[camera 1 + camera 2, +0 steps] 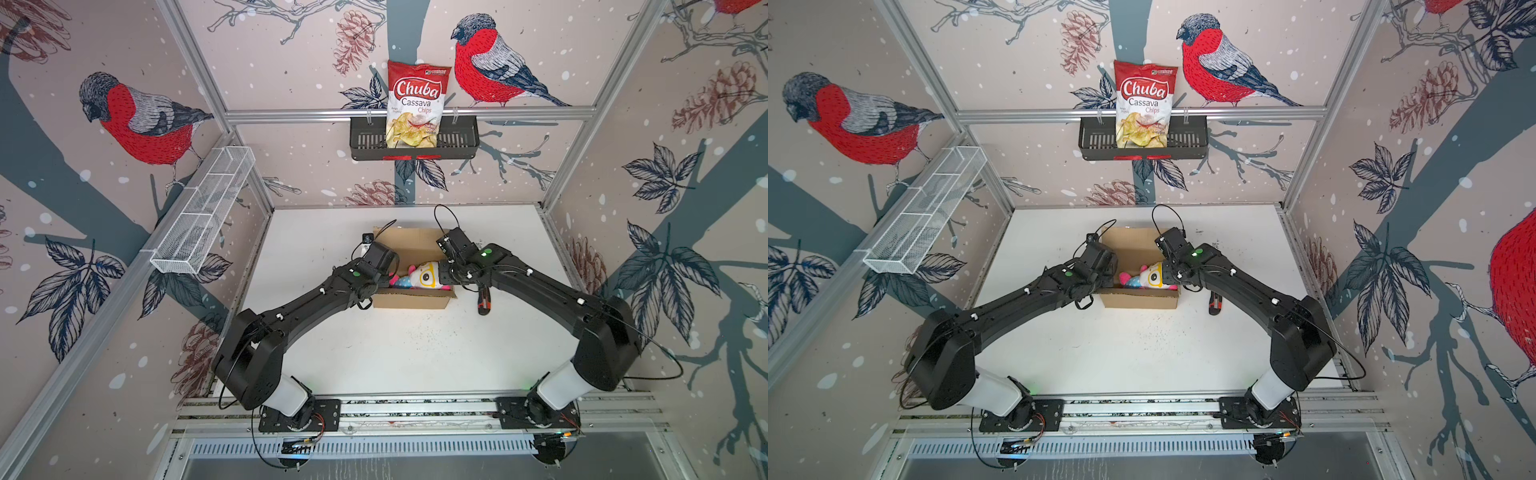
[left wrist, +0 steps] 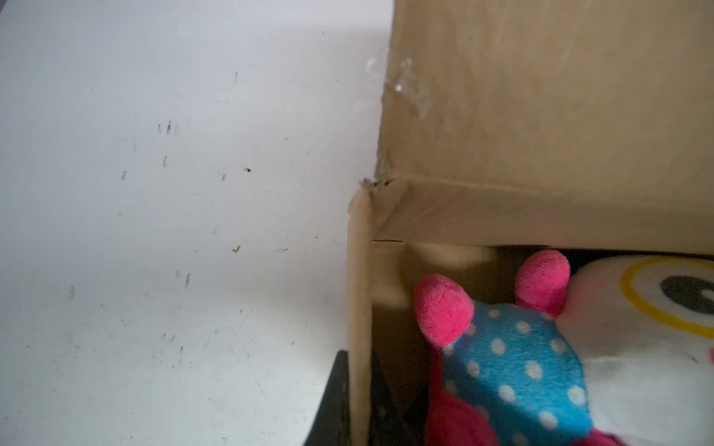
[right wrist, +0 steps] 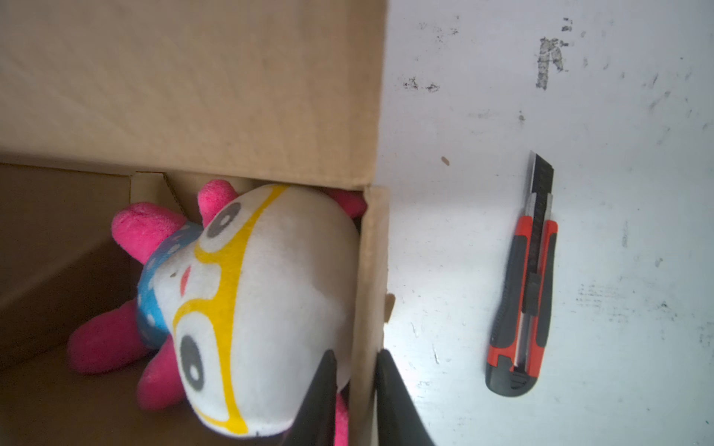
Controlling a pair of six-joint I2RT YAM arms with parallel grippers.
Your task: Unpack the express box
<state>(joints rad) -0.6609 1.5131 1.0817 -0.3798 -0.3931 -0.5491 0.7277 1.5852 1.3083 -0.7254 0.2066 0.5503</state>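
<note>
This is a robot test cell in a lab, not a lived-in room. A frame of silver aluminium profiles (image 1: 409, 113) boxes in a scuffed white worktop (image 1: 407, 353). The wall panels carry printed wallpaper of red-breasted birds and pine cones (image 1: 486, 62). Two black robot arms (image 1: 299, 305) are bolted to a silver slotted rail (image 1: 415, 409) along the worktop's near edge, with bare wiring (image 1: 318, 426) showing at their bases. A black slotted metal basket (image 1: 461, 143) hangs from the frame at the back, and a white wire-mesh shelf (image 1: 203, 212) hangs from it on the left.
</note>
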